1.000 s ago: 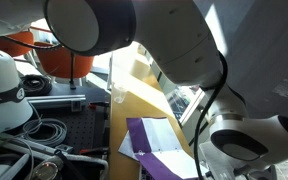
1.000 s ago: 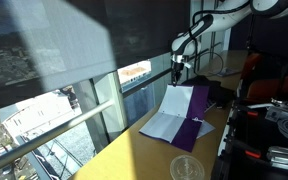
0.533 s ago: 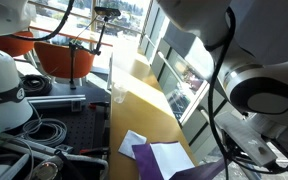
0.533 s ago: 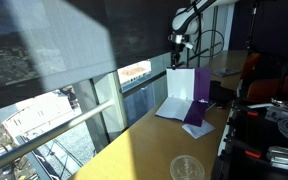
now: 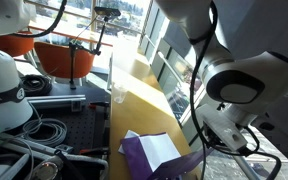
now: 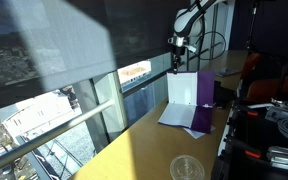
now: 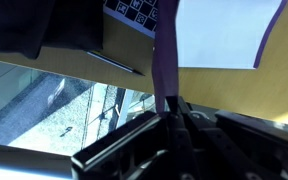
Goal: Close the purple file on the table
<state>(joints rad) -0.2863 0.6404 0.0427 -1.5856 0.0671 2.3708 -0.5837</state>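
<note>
The purple file [image 6: 206,95] lies on the light wooden table [image 6: 134,142] with one half raised upright, and white sheets show inside it. My gripper [image 6: 177,62] is above it, shut on the top edge of the raised purple cover. In the wrist view the thin purple cover edge [image 7: 165,55] runs down into my closed fingers [image 7: 171,108], with a white sheet beside it. In an exterior view the file [image 5: 134,158] shows at the near end of the table [image 5: 134,105], partly hidden by my arm.
A small clear cup [image 6: 187,168] stands on the table, away from the file; it also shows in an exterior view [image 5: 119,92]. A window with a railing runs along one table edge. A black platform with cables [image 5: 44,135] borders the other side.
My gripper has lifted the purple cover from a low open tilt to standing upright.
</note>
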